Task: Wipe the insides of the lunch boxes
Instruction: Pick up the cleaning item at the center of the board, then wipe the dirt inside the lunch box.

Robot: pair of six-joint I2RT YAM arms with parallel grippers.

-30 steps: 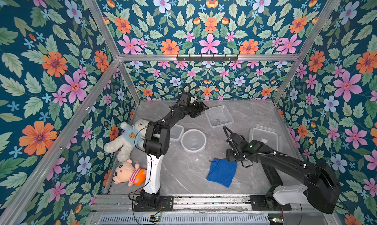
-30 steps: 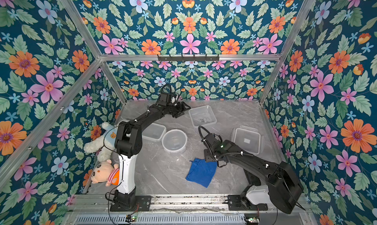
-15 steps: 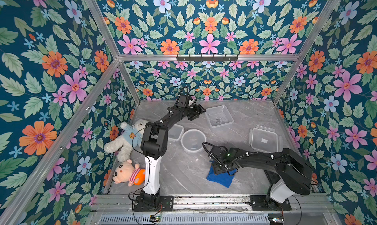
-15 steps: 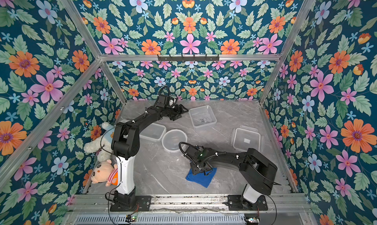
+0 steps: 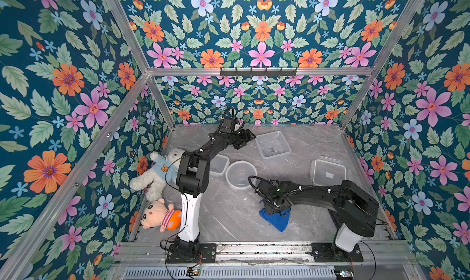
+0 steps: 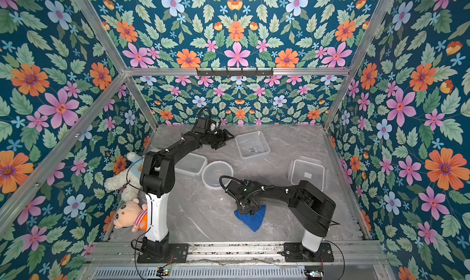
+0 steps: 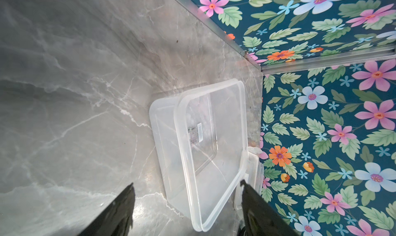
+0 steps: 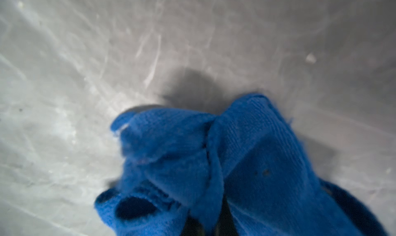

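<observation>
Counting four clear plastic lunch boxes (image 5: 273,145), one blue cloth (image 5: 276,220) clenched in right gripper (image 5: 275,208), left gripper (image 7: 186,183) released.

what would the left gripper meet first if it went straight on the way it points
Most likely the square tub: in the left wrist view it lies straight ahead of the left gripper, its near edge between the open jaws. Height is unclear, so it may meet the rim or pass above.

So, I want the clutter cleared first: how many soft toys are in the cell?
2. A white teddy bear lies left of the left arm; a pink-faced doll lies beside that arm's base, nearer the camera. The arm could hide more.
</observation>
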